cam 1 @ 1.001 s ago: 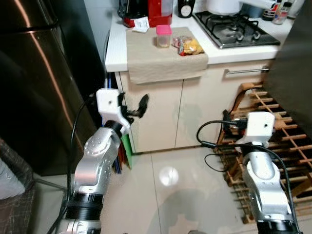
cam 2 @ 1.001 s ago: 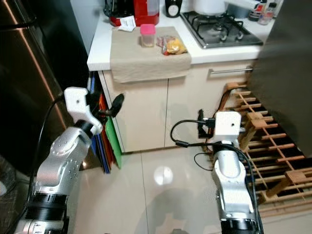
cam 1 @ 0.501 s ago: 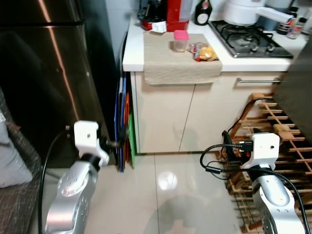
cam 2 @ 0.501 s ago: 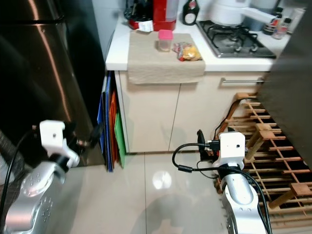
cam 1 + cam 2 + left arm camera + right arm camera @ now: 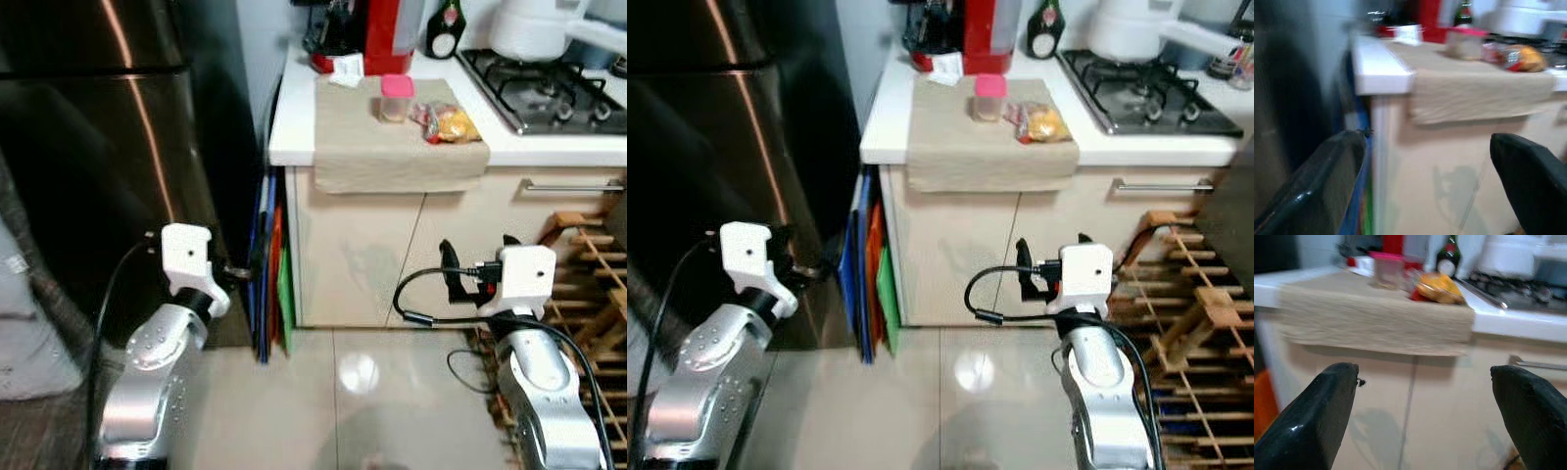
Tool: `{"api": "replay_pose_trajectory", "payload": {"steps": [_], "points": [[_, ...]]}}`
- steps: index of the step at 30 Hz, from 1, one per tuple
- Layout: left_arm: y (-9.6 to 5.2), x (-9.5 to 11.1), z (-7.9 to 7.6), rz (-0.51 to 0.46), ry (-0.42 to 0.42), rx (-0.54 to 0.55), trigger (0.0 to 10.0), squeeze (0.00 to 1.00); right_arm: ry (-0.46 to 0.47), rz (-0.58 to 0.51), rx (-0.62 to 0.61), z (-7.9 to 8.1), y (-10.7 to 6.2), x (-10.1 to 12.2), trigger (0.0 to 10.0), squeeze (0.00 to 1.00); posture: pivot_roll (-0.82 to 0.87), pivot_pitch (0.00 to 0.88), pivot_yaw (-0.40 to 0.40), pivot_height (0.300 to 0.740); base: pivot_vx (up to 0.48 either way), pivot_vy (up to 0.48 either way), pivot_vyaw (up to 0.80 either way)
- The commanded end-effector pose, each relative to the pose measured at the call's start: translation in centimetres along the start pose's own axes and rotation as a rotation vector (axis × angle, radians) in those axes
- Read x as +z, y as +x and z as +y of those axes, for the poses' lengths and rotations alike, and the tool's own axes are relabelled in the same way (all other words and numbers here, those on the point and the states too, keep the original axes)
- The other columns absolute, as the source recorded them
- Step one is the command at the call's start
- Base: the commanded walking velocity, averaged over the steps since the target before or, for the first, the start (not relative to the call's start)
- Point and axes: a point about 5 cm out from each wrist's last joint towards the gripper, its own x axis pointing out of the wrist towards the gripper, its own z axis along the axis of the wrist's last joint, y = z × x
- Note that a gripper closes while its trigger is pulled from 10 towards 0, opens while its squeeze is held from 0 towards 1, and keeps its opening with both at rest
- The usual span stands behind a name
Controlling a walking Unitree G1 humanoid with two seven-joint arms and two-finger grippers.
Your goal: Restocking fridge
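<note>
The fridge [image 5: 88, 166] fills the left of the frame, its dark steel door shut, and my left pincer [image 5: 257, 272], spread wide and empty, sits just beside its lower right edge, nearer than my right pincer [image 5: 449, 277], also wide and empty. The pink-lidded jar [image 5: 396, 97] and snack packet [image 5: 450, 122] lie on the cloth [image 5: 392, 142] on the surface [image 5: 290, 127] at upper centre. I cannot make out a fridge handle, and its top is cut off.
</note>
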Motion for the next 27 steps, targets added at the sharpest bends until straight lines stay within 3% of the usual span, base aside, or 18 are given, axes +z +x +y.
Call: {"api": "replay_pose_trajectory", "payload": {"steps": [1, 12, 17, 27], "points": [[-0.1, 0.4, 1.2, -0.004, 0.04, 0.032, 10.0, 0.0, 0.004, -0.019, 0.016, 0.6, 0.3, 0.4, 10.0, 0.0, -0.12, 0.0, 0.055, 0.74, 0.435, 0.0, 0.0], [0.8, 2.0, 1.5, -0.057, 0.085, 0.004, 10.0, 0.0, 0.004, -0.063, 0.0, 1.1, 0.6, 1.2, 10.0, 0.0, -0.13, 0.0, 0.071, 0.74, 0.434, 0.0, 0.0], [1.3, 2.2, 1.1, -0.065, 0.101, -0.013, 10.0, 0.0, 0.007, -0.066, -0.007, 1.2, 0.8, 1.2, 10.0, 0.0, -0.13, 0.0, 0.073, 0.74, 0.0, 0.0, 0.0], [1.9, 2.4, 0.7, -0.086, 0.091, -0.034, 10.0, 0.0, 0.001, -0.103, -0.018, 1.0, 1.1, 2.0, 10.0, 0.0, -0.14, 0.0, 0.075, 0.74, 0.222, -0.398, 0.0]]}}
